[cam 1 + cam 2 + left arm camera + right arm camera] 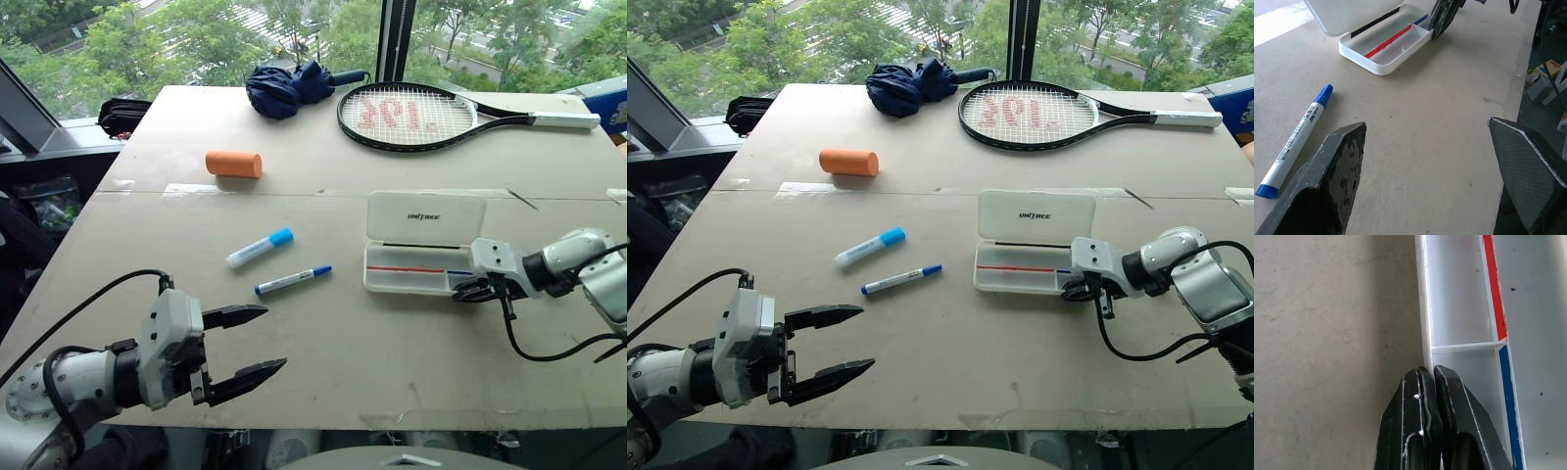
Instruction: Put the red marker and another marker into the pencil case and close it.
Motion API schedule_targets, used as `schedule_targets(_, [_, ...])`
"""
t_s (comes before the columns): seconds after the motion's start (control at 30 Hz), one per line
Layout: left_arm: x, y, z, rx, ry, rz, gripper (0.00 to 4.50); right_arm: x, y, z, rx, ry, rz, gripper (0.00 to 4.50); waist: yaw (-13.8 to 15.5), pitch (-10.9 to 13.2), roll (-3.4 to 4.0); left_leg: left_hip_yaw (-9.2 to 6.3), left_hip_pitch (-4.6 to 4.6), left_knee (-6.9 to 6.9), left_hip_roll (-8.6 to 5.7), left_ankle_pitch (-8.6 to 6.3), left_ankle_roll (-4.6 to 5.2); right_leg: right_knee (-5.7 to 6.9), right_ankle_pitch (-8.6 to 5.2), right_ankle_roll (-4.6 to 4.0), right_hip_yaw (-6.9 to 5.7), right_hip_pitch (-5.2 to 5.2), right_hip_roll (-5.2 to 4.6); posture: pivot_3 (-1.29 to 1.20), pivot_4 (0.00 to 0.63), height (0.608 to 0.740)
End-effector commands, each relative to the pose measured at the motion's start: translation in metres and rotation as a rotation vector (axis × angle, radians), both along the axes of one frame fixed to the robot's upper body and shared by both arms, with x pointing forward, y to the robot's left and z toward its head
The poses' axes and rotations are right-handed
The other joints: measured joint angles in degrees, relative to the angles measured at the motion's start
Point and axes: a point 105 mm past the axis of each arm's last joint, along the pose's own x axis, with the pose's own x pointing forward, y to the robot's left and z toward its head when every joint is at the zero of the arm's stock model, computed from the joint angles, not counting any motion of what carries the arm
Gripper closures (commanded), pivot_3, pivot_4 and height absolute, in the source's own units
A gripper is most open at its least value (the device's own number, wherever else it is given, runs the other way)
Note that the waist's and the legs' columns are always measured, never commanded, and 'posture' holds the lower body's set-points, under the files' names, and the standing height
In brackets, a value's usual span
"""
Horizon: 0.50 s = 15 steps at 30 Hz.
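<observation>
On right half of table [323, 343] we see pencil case [426, 217] lying open, lid flipped to far side, red strip inside tray. Our right gripper [477, 288] pinched shut on tray's near wall at right end. Left of case: two blue-capped markers [293, 280] [260, 248]. Our left gripper [245, 343] spread wide, empty, near-left.

The 2 head views look forward and down over the same desk [323, 323]. The left wrist view faces low across the desk toward the pencil case [1382, 49], seen from some way off. The right wrist view sits very close, looking down on that case's rim.
</observation>
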Motion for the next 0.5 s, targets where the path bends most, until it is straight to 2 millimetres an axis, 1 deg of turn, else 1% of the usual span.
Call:
schedule_targets(0.03, [-0.001,-0.004,0.003,-0.002,-0.017,-0.019,0.46,0.011,-0.007,0.016,-0.012,-0.097,0.018,4.44,0.00,0.00,0.00,0.00,0.00,0.00,0.00,0.00,0.00,0.00,0.00,0.00,0.00,0.00,0.00,0.00,0.150,0.732])
schedule_targets(0.07, [-0.001,-0.003,0.003,0.000,-0.017,-0.017,0.46,0.012,-0.006,0.016,-0.011,-0.104,0.028,4.44,0.00,0.00,0.00,0.00,0.00,0.01,-0.01,0.00,0.00,0.00,0.00,0.00,0.00,0.00,-0.01,0.00,0.150,0.732])
schedule_targets(0.17, [0.000,-0.002,0.002,0.004,-0.015,-0.011,0.46,0.013,-0.005,0.021,0.005,-0.119,0.058,3.59,-0.06,0.00,0.01,0.01,0.00,0.02,-0.01,0.00,0.00,0.00,0.00,0.00,0.00,0.00,-0.01,0.00,0.150,0.732])
schedule_targets(0.2, [0.000,-0.001,0.002,0.006,-0.013,-0.007,0.46,0.011,-0.005,0.024,0.011,-0.118,0.070,3.18,-0.07,0.01,0.01,0.01,0.00,0.02,-0.01,0.00,0.00,0.00,0.00,0.00,0.00,0.00,-0.01,0.00,0.150,0.732])
schedule_targets(0.27, [0.002,0.000,0.000,0.016,-0.014,0.000,0.46,0.005,-0.006,0.028,0.026,-0.112,0.088,2.08,-0.05,0.05,0.07,-0.02,0.00,0.01,-0.01,0.00,0.00,0.00,0.00,0.00,-0.01,0.00,0.00,0.00,0.150,0.732])
schedule_targets(0.33, [0.006,0.002,0.000,0.024,-0.021,0.025,0.46,0.000,-0.007,0.037,0.061,-0.124,0.088,1.15,0.08,0.06,0.09,-0.02,-0.01,0.01,0.00,0.00,0.00,0.00,0.01,0.01,-0.01,0.00,-0.01,0.00,0.150,0.732])
schedule_targets(0.4, [0.017,0.005,0.001,0.029,-0.029,0.075,0.46,-0.011,-0.009,0.054,0.151,-0.142,0.078,1.15,0.60,0.09,0.14,-0.07,-0.02,0.01,-0.02,0.00,0.00,0.00,0.02,0.04,-0.04,0.02,-0.02,0.00,0.150,0.732])
schedule_targets(0.47, [0.028,0.009,0.000,0.055,-0.030,0.110,0.46,-0.026,-0.004,0.074,0.271,-0.163,0.096,1.15,0.61,0.11,0.17,-0.07,-0.01,0.02,-0.03,0.00,0.00,0.00,0.06,0.10,-0.05,0.04,-0.02,0.00,0.150,0.732])
schedule_targets(0.5, [0.033,0.011,-0.001,0.069,-0.025,0.117,0.46,-0.034,0.000,0.084,0.342,-0.201,0.103,1.15,0.71,0.11,0.17,-0.09,-0.01,0.02,-0.03,0.00,0.00,0.00,0.08,0.15,-0.05,0.05,-0.02,0.00,0.150,0.732])
